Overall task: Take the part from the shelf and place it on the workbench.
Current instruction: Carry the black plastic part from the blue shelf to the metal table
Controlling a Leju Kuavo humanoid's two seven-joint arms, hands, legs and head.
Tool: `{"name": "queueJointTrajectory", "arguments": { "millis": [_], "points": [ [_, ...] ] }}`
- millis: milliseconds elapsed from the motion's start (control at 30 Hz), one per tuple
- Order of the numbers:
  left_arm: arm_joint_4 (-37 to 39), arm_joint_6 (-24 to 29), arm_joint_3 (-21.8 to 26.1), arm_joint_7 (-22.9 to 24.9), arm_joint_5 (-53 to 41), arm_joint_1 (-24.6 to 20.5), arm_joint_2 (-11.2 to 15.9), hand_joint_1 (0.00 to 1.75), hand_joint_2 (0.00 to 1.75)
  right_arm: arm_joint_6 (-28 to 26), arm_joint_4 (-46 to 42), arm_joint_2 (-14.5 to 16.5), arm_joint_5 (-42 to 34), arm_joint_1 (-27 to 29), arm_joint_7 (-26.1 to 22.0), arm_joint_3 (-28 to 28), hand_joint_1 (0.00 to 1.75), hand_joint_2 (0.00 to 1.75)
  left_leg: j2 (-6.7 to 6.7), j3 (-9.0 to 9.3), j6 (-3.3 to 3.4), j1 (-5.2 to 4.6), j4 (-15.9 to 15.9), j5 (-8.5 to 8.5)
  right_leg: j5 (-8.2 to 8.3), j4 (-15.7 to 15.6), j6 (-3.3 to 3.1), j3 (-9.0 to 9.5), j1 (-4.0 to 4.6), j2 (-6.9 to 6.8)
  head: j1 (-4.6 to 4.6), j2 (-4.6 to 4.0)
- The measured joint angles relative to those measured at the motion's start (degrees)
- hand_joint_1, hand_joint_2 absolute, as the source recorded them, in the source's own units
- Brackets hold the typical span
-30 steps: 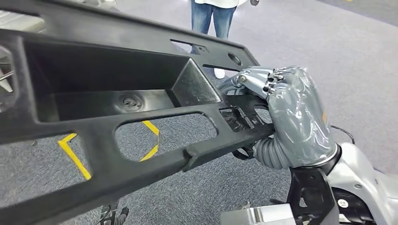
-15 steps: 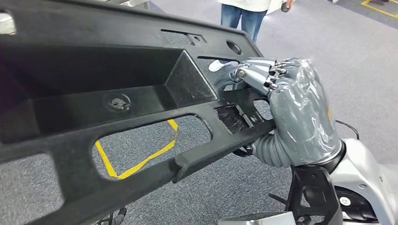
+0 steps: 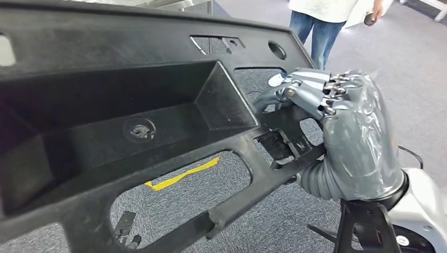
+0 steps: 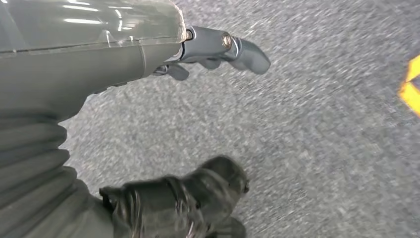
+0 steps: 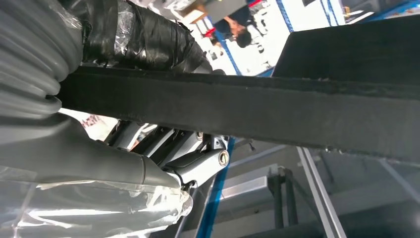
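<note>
Large black part (image 3: 132,132) carried above grey carpet (image 3: 400,68), right hand (image 3: 337,121) clamped on one end rail; left hand (image 4: 218,49) hanging loose, holding nothing. Long overhang risks twisting free, or clipping the person (image 3: 327,21) standing ahead.

Grey carpet floor (image 3: 400,68) all round. Yellow tape strip (image 3: 182,175) on carpet, seen thru an opening in the foreground; another yellow bit (image 4: 410,84) at edge of left wrist view. Person (image 3: 329,23) standing far side: blue jeans, white top, small dark object in one hand (image 3: 373,15). Metal frame w/ blue upright (image 5: 218,198) in right wrist view, blurry bright bkgd behind.
</note>
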Motion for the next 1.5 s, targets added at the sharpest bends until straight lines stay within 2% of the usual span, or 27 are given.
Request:
{"name": "queueJointTrajectory", "arguments": {
  "millis": [67, 133, 200, 233, 300, 333, 367, 433, 500, 567, 633, 700, 733, 767, 800, 867, 933, 1000, 1033, 1100, 1167, 1233, 1267, 1300, 1367, 1433, 1500],
  "points": [
    [0.0, 0.0, -0.2, 0.1, 0.0, 0.1, 0.3, 0.00, 1.75, 0.0, -0.1, 0.0, 0.0, 0.0, 0.0, 0.0, 1.71, 1.75, 2.78, -1.19, -0.51, -0.23, 2.2, -1.40, 0.27, -0.6, -0.69, 0.41, -0.26, -1.51, -0.55, 0.01],
    [0.0, 0.0, -0.4, 0.1, 0.0, -0.1, 0.3, 0.00, 1.75, 0.0, -0.3, 0.0, 0.0, 0.1, 0.0, -0.1, 1.71, 1.75, 6.22, -4.22, -0.82, -0.16, 8.7, -4.76, 0.22, -0.8, -1.11, 0.65, -0.09, -3.13, -1.20, 0.00],
    [0.0, -0.1, -0.5, 0.2, 0.1, -0.2, 0.4, 0.00, 1.75, 0.0, -0.4, 0.0, 0.1, 0.3, 0.0, -0.1, 1.71, 1.75, 7.18, -7.17, -1.14, 0.09, 14.9, -6.95, 0.08, -0.8, -1.27, 0.73, 0.06, -4.83, -1.40, 0.00],
    [0.0, -0.1, -0.6, 0.2, 0.1, -0.2, 0.4, 0.00, 1.75, 0.0, -0.4, 0.0, 0.2, 0.4, 0.0, -0.1, 1.71, 1.75, 7.37, -7.34, -1.26, 0.15, 15.4, -6.61, 0.00, -0.8, -1.25, 0.77, 0.08, -5.64, -1.53, 0.00],
    [0.0, 0.0, -0.6, 0.3, 0.1, -0.2, 0.7, 0.00, 1.75, -0.1, -0.5, 0.0, 0.5, 0.5, 0.0, -0.2, 1.71, 1.75, 8.33, -4.27, -1.26, 0.17, 10.0, -3.41, -0.28, -0.7, -1.02, 1.01, 0.07, -7.14, -1.73, 0.00],
    [0.0, 0.0, -0.6, 0.3, 0.1, -0.3, 0.8, 0.00, 1.75, -0.2, -0.6, 0.0, 0.6, 0.6, -0.1, -0.3, 1.71, 1.75, 9.77, -2.05, -1.14, -0.04, 6.0, -2.02, -0.49, -0.6, -0.77, 1.17, 0.19, -7.80, -1.85, 0.00],
    [0.0, 0.0, -0.6, 0.4, 0.2, -0.4, 0.9, 0.00, 1.75, -0.2, -0.7, -0.1, 0.7, 0.6, -0.1, -0.5, 1.71, 1.75, 10.93, -0.28, -0.82, -0.27, 2.7, -1.09, -0.72, -0.5, -0.49, 1.29, 0.38, -8.43, -1.99, 0.00],
    [0.0, 0.1, -0.7, 0.4, 0.4, -0.4, 1.1, 0.00, 1.75, -0.3, -0.8, -0.1, 0.8, 0.7, -0.1, -0.9, 1.71, 1.75, 12.00, 0.94, -0.08, -0.69, 0.2, -1.00, -1.04, -0.4, 0.05, 1.50, 0.83, -9.58, -2.29, 0.00],
    [0.0, 0.3, -0.7, 0.4, 0.8, -0.2, 1.3, 0.00, 1.75, -0.3, -0.9, -0.2, 0.8, 0.8, -0.1, -1.0, 1.71, 1.75, 10.55, 0.89, 0.67, -0.58, -0.1, -0.85, -1.34, -0.5, 0.56, 1.70, 0.89, -10.47, -2.47, 0.00],
    [0.0, 0.4, -0.7, 0.2, 1.2, -0.1, 1.4, 0.00, 1.75, -0.3, -1.1, -0.2, 0.8, 0.9, -0.1, -1.3, 1.71, 1.75, 9.26, 1.12, 1.31, -0.30, -0.5, -0.62, -2.88, 1.4, 1.11, 1.07, 0.65, -8.30, -2.50, 0.00],
    [0.0, 0.6, -0.7, 0.1, 1.3, -0.2, 1.5, 0.00, 1.75, -0.3, -1.2, -0.4, 0.8, 1.1, -0.1, -1.9, 1.71, 1.75, 7.97, 1.25, 1.78, -0.11, -0.7, -0.50, -6.19, 7.8, 1.40, -1.82, 0.49, -4.73, -2.47, 0.00],
    [0.0, 0.7, -0.8, 0.0, 1.4, -0.3, 1.6, 0.00, 1.75, -0.2, -1.2, -0.7, 0.7, 1.5, -0.1, -2.2, 1.71, 1.75, 6.42, 1.24, 1.97, -0.11, -0.6, -0.51, -8.53, 14.7, 1.48, -5.52, 0.50, -3.47, -2.56, 0.00],
    [0.0, 0.8, -0.8, 0.0, 1.4, -0.3, 1.6, 0.00, 1.75, -0.2, -1.2, -0.8, 0.6, 1.6, -0.1, -2.3, 1.71, 1.75, 5.56, 1.24, 1.98, -0.11, -0.5, -0.52, -8.24, 15.9, 1.45, -6.40, 0.49, -3.32, -2.61, 0.00],
    [0.0, 0.8, -1.0, 0.0, 1.5, -0.3, 1.7, 0.00, 1.75, -0.2, -1.2, -0.8, 0.4, 1.7, -0.1, -2.3, 1.71, 1.75, 4.68, 1.27, 1.96, -0.10, -0.4, -0.53, -6.81, 14.8, 1.38, -6.19, 0.47, -3.18, -2.62, 0.00],
    [0.0, 0.8, -1.2, 0.0, 1.5, -0.3, 1.7, 0.00, 1.75, -0.2, -1.2, -0.9, 0.3, 1.7, -0.1, -2.4, 1.71, 1.75, 3.81, 1.30, 1.92, -0.09, -0.3, -0.56, -4.61, 11.7, 1.25, -4.97, 0.39, -2.72, -2.61, 0.00],
    [0.0, 0.9, -1.5, 0.0, 1.6, -0.4, 1.7, 0.00, 1.75, -0.2, -1.2, -1.0, 0.1, 1.7, -0.1, -2.7, 1.71, 1.75, 2.21, 1.17, 1.67, -0.09, -0.1, -0.61, -1.13, 4.0, 0.89, -1.85, 0.10, -0.15, -2.66, 0.00],
    [0.0, 0.9, -1.7, -0.1, 1.7, -0.7, 1.7, 0.00, 1.75, -0.2, -1.2, -1.2, 0.0, 1.6, -0.1, -3.0, 1.71, 1.75, 0.79, 0.67, 1.04, -0.04, 0.0, -0.45, -0.37, 0.5, 0.54, -0.34, 0.06, 1.48, -2.96, 0.00],
    [0.0, 1.0, -1.7, -0.3, 1.8, -0.7, 1.9, 0.00, 1.75, -0.1, -1.2, -1.3, -0.1, 1.5, -0.1, -3.2, 1.71, 1.75, -0.44, 0.19, 0.24, 0.07, -0.2, -0.13, -0.24, 0.2, 0.07, -0.06, 0.09, 0.34, -3.25, 0.00],
    [0.0, 1.0, -1.7, -0.4, 1.9, -0.6, 2.0, 0.00, 1.75, 0.0, -1.2, -1.3, -0.2, 1.5, 0.0, -3.2, 1.71, 1.75, -0.02, -0.02, -0.06, 0.05, -0.1, -0.24, -0.09, -0.1, -0.24, 0.08, -0.03, -0.27, -3.32, 0.00],
    [0.0, 0.8, -1.7, -0.8, 2.1, -0.6, 2.1, 0.00, 1.75, 0.1, -1.2, -1.4, -0.4, 1.5, 0.0, -3.3, 1.71, 1.75, 3.10, -1.54, -0.55, -0.03, 3.0, -2.24, 0.15, -0.6, -0.78, 0.42, -0.31, -1.50, -3.91, 0.00],
    [-0.1, 0.2, -1.8, -1.4, 2.6, -0.8, 2.1, 0.00, 1.75, 0.2, -1.2, -1.6, -0.7, 1.6, 0.1, -3.4, 1.71, 1.75, 6.35, -4.67, -1.03, 0.08, 10.1, -5.78, 0.08, -0.7, -1.06, 0.55, -0.13, -2.62, -4.63, 0.00],
    [-0.1, -1.5, -1.8, -2.4, 3.7, -0.9, 2.1, 0.00, 1.75, 0.2, -1.1, -1.8, -1.6, 2.0, 0.1, -3.5, 1.71, 1.75, 7.24, -6.86, -1.36, 0.21, 15.2, -7.22, -0.02, -0.6, -1.20, 0.61, -0.04, -3.58, -5.09, 0.00],
    [-0.1, -2.6, -1.8, -3.0, 4.4, -0.9, 2.1, 0.00, 1.75, 0.2, -1.0, -2.0, -2.3, 2.2, 0.1, -3.6, 1.71, 1.75, 7.36, -6.54, -1.42, 0.22, 14.9, -6.46, -0.07, -0.6, -1.20, 0.65, -0.04, -3.92, -5.30, 0.00],
    [-0.1, -3.5, -1.8, -3.6, 5.0, -0.9, 2.1, 0.00, 1.75, 0.1, -0.8, -2.1, -3.3, 2.4, 0.1, -3.7, 1.71, 1.75, 7.46, -5.04, -1.37, 0.22, 12.1, -4.77, -0.15, -0.6, -1.15, 0.72, -0.04, -4.16, -5.48, 0.00],
    [-0.1, -4.2, -1.8, -4.4, 5.9, -0.9, 2.2, 0.00, 1.75, -0.5, -0.6, -2.4, -5.3, 2.8, 0.2, -4.1, 1.71, 1.75, 7.90, -0.82, -1.03, 0.07, 4.3, -1.85, -0.43, -0.4, -0.83, 0.76, 0.10, -4.43, -5.90, 0.00],
    [-0.1, -4.1, -1.8, -4.8, 6.4, -1.0, 2.2, 0.00, 1.75, -1.2, -0.2, -2.8, -6.9, 3.2, 0.2, -4.6, 1.71, 1.75, 8.21, 1.39, -0.47, -0.20, 0.2, -1.34, -0.60, -0.3, -0.30, 0.65, 0.37, -4.56, -6.40, 0.00],
    [-0.1, -4.0, -1.8, -4.9, 6.5, -1.0, 2.3, 0.00, 1.75, -1.7, 0.1, -3.3, -7.9, 3.6, 0.2, -5.0, 1.71, 1.75, 8.08, 1.59, 0.20, -0.32, -0.2, -1.57, -0.60, -0.5, 0.33, 0.70, 0.46, -4.69, -6.67, 0.00]
  ]
}}
